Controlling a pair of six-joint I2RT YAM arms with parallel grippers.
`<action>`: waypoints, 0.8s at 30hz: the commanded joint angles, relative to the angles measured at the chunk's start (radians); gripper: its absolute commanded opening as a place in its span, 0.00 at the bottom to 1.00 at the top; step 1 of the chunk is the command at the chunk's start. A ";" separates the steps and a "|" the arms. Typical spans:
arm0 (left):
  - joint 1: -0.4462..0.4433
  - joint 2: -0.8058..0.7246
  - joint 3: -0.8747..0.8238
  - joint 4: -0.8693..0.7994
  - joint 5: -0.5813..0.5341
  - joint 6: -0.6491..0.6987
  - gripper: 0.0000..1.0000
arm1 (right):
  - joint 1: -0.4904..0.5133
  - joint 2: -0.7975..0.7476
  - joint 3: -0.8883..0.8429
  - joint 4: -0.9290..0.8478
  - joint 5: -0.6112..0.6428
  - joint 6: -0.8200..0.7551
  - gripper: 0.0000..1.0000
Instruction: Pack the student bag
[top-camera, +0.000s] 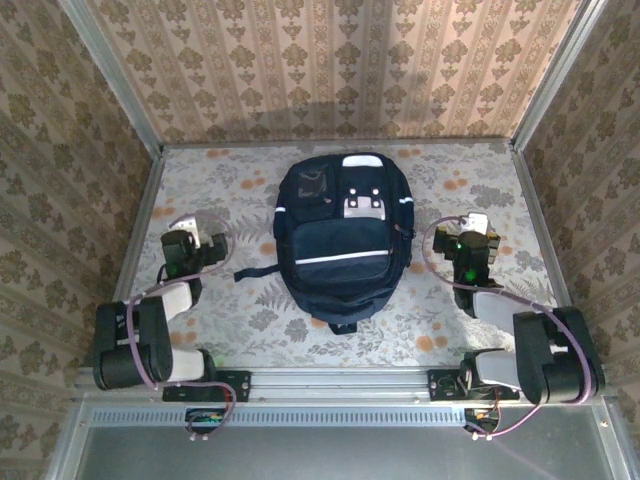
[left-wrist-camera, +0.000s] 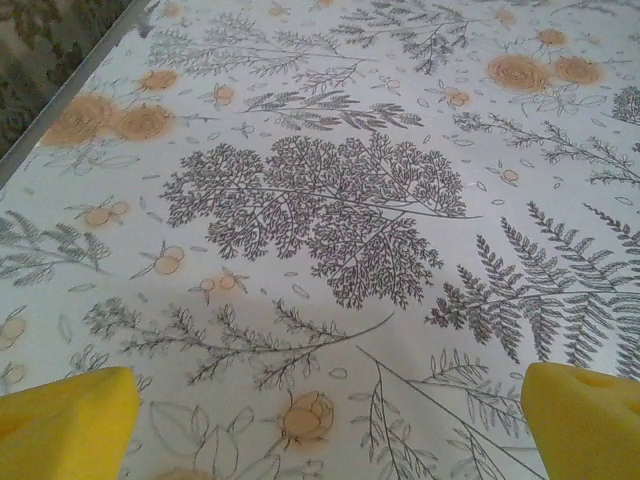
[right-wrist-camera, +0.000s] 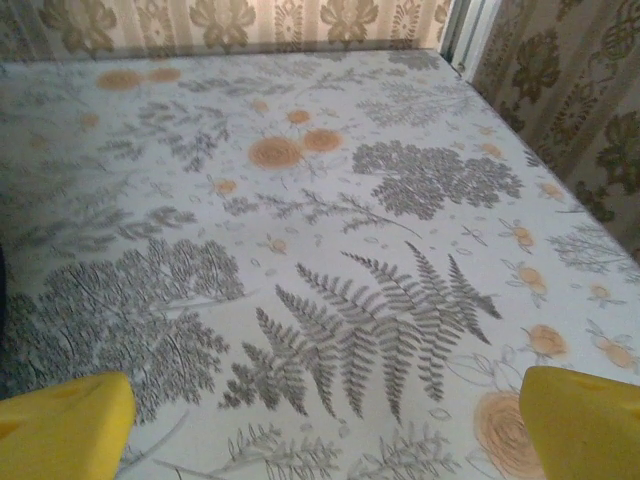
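I see the student bag (top-camera: 342, 240) lying flat in the middle of the table in the top view, slightly above centre of the frame, front side up. A white stripe (top-camera: 345, 258) runs across its front pocket, and a grey-white buckle patch (top-camera: 365, 205) sits above that, toward the upper part of the bag. A dark strap (top-camera: 255, 272) trails out from its lower left side onto the cloth. The bag looks closed as far as I can tell from above.

My left gripper (top-camera: 185, 228) sits to the left of the bag, well apart from it, and the right gripper (top-camera: 478, 225) sits to the right, a little nearer but also not touching.

On the left wrist camera, the left gripper (left-wrist-camera: 330, 420) is spread wide. Its yellow fingers (left-wrist-camera: 65, 425) sit at the two lower corners of the frame, with bare cloth showing between them. The right gripper (right-wrist-camera: 325, 420) reads the same on its own camera, with its yellow pads (right-wrist-camera: 585, 420) far apart over a fern print.

The floral tablecloth (top-camera: 240, 320) covers the whole work surface. Patterned wallpaper panels (top-camera: 330, 60) close it in on the top, left and right of the frame, and a metal rail (top-camera: 340, 380) carrying both arm bases runs along the bottom.
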 joint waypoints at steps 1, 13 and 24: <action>0.013 0.068 -0.060 0.369 0.073 0.034 1.00 | -0.058 0.090 -0.056 0.307 -0.152 0.067 1.00; -0.088 0.165 0.040 0.268 0.005 0.140 1.00 | -0.030 0.252 0.099 0.174 -0.319 -0.035 1.00; -0.092 0.163 0.040 0.263 -0.002 0.140 1.00 | 0.002 0.247 0.076 0.217 -0.259 -0.057 1.00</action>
